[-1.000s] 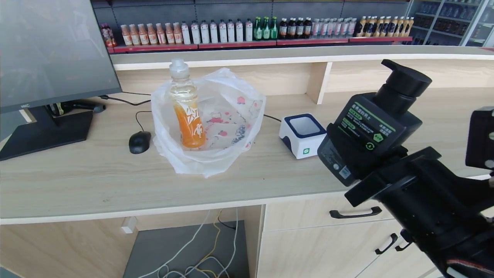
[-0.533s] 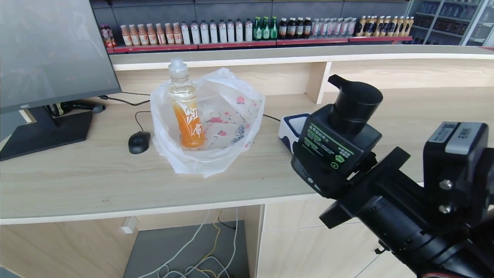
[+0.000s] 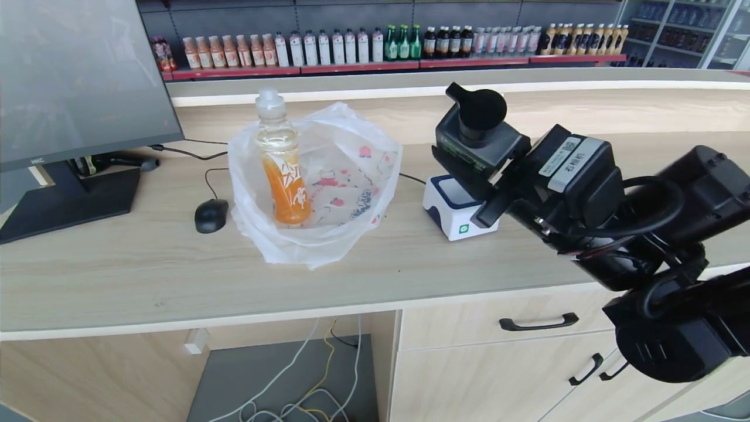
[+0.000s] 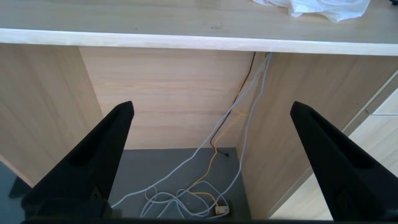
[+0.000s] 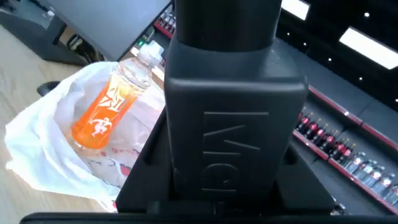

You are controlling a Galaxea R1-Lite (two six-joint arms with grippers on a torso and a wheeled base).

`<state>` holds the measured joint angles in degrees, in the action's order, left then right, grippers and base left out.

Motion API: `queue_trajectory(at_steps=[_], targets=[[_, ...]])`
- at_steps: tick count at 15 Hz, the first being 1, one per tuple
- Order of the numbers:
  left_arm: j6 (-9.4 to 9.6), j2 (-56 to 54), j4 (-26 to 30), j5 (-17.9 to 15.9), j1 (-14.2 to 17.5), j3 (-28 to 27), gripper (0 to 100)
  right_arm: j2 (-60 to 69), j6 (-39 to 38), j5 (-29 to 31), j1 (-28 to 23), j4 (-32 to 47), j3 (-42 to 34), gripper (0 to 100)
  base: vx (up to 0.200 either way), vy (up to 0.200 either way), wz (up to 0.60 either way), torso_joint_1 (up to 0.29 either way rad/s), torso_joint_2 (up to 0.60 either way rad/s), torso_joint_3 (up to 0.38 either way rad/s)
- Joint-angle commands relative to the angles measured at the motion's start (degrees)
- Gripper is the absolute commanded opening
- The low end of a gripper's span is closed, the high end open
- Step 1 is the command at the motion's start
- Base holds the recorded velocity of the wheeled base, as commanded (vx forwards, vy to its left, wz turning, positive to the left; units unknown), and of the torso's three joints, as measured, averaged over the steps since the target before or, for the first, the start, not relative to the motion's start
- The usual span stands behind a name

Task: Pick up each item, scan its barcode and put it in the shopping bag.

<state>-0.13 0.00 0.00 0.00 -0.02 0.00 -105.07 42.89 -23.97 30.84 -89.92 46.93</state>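
**Black pump bottle held over the scanner, one drink already bagged**

The right gripper (image 3: 495,176) is clamped on the black pump bottle (image 3: 477,140), fingers on either side of its square body. It holds the bottle a little tilted, pump head uppermost, just above the white and blue scanner (image 3: 463,225). From here I can't tell whether bottle and scanner touch.

The scanner stands on the worktop (image 3: 146,275), right of the middle and about midway between the front and back edges. Just beside it, toward the left end, the white shopping bag (image 3: 363,170) sits open. An orange drink bottle (image 3: 284,176) stands upright inside, its cap above the bag's rim.

A black mouse (image 3: 211,215) lies near the bag on its left side, and a monitor (image 3: 76,76) stands at the left end.

The left gripper (image 4: 211,107) is in front of the worktop's front edge. Its fingers are spread wide with nothing between them, and loose cables (image 4: 205,180) lie on the floor beyond.
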Motion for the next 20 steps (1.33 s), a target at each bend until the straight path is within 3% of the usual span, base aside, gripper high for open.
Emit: queue_trajectory(at_steps=[1,2,4,8,12,20], targets=[[-0.04,0.0,0.0,0.0,-0.06,0.0,100,-7.69,3.34,-6.44,-7.11,-0.08,6.59,0,0.0,0.0,0.0,0.0,0.0,0.0],[-0.04,0.0,0.0,0.0,0.02,0.0,100,-10.51,4.4,-10.05,-9.05,-0.08,10.99,0,0.0,0.0,0.0,0.0,0.0,0.0],[-0.04,0.0,0.0,0.0,-0.06,0.0,100,-13.32,4.66,-10.93,-8.87,-0.08,14.41,0,0.0,0.0,0.0,0.0,0.0,0.0],[-0.04,0.0,0.0,0.0,0.02,0.0,100,-17.89,9.76,-14.53,-11.77,-0.08,16.0,0,0.0,0.0,0.0,0.0,0.0,0.0],[-0.04,0.0,0.0,0.0,-0.06,0.0,100,-20.0,11.17,-17.69,-12.91,-0.08,22.5,0,0.0,0.0,0.0,0.0,0.0,0.0],[-0.04,0.0,0.0,0.0,0.02,0.0,100,-20.7,12.57,-21.3,-15.46,-0.08,21.71,0,0.0,0.0,0.0,0.0,0.0,0.0]])
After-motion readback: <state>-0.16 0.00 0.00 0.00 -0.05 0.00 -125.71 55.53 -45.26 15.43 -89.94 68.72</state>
